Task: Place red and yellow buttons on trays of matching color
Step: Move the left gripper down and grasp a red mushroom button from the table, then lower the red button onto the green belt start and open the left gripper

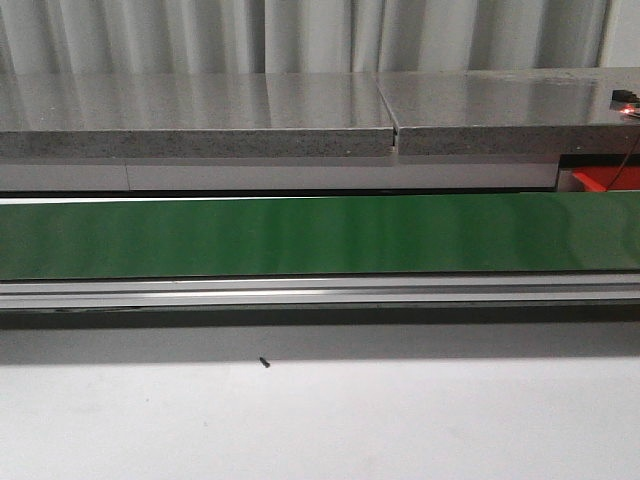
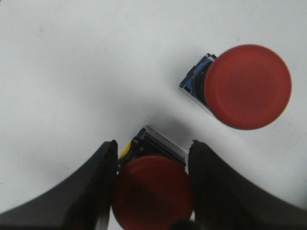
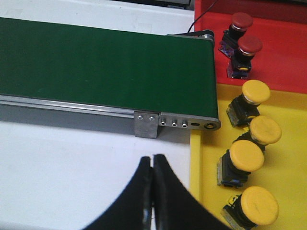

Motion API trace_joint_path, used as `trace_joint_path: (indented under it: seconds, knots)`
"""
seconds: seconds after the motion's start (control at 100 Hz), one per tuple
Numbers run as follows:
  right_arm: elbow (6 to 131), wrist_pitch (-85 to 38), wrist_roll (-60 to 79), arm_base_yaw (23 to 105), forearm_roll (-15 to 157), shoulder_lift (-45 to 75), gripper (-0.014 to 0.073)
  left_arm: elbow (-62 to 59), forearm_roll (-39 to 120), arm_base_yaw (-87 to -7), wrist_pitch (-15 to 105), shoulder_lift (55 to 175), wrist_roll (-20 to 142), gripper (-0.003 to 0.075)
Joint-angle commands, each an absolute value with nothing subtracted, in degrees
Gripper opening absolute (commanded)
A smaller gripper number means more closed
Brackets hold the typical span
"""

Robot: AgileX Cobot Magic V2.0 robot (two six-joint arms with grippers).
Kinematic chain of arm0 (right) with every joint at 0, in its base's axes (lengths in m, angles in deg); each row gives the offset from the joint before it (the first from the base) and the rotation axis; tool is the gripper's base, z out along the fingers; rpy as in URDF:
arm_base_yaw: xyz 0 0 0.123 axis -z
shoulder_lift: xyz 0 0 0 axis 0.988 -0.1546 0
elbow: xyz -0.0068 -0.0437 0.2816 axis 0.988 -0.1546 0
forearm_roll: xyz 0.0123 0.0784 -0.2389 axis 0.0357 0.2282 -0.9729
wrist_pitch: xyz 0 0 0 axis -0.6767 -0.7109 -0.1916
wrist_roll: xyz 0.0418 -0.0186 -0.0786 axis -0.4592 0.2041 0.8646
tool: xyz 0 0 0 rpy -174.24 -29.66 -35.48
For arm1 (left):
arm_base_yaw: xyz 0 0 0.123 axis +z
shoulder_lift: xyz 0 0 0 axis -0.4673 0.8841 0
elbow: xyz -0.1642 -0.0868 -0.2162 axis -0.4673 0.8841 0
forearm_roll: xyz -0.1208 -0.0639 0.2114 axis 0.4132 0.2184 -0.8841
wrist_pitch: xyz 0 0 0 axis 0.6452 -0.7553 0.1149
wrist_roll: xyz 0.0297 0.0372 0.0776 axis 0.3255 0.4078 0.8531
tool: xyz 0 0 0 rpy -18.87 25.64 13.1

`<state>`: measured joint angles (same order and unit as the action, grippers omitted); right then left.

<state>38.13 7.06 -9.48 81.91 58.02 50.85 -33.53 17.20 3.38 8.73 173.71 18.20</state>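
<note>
In the left wrist view, a red button [image 2: 152,191] with a black base stands on the white table between the dark fingers of my left gripper [image 2: 153,146]. Both fingers press against its cap. Another red button [image 2: 248,87] lies free on the table a short way beyond it. My right gripper [image 3: 153,158] is shut and empty over the white table, beside the yellow tray [image 3: 288,167]. That tray holds several yellow buttons [image 3: 246,155]. The red tray [image 3: 283,52] behind it holds two red buttons [image 3: 249,45]. Neither gripper shows in the front view.
A green conveyor belt [image 1: 320,235] with a metal rail crosses the front view, and its end [image 3: 192,122] meets the trays. A grey counter [image 1: 200,115] runs behind it. A corner of the red tray [image 1: 605,180] shows at the far right.
</note>
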Motion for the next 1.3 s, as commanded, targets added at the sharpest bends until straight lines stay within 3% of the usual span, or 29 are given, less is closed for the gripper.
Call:
trace_joint_path:
  seconds: [0.0,0.32,0.57,0.96,1.29]
  knots:
    - [39.5,3.5,-9.0,81.9,58.0,50.7,-0.0091,-35.3,17.8,3.4,9.4,169.2,17.9,0.0124]
    - [39.5,3.5,-9.0,81.9,58.0,50.7,-0.0091,-30.1,20.9,2.8,9.7,157.0,18.3,0.0124]
    - [39.5,3.5,-9.0,81.9,58.0,50.7,-0.0091,-25.3,20.6,-3.1,10.7,148.3,19.4,0.0124]
    - [39.5,3.5,-9.0,81.9,58.0,50.7,-0.0091,-24.1,21.7,-11.8,9.3,149.5,19.4,0.0124]
    - [39.5,3.6,-9.0,81.9,58.0,50.7,-0.0091,-23.7,22.7,-13.3,7.3,152.0,19.4,0.0130]
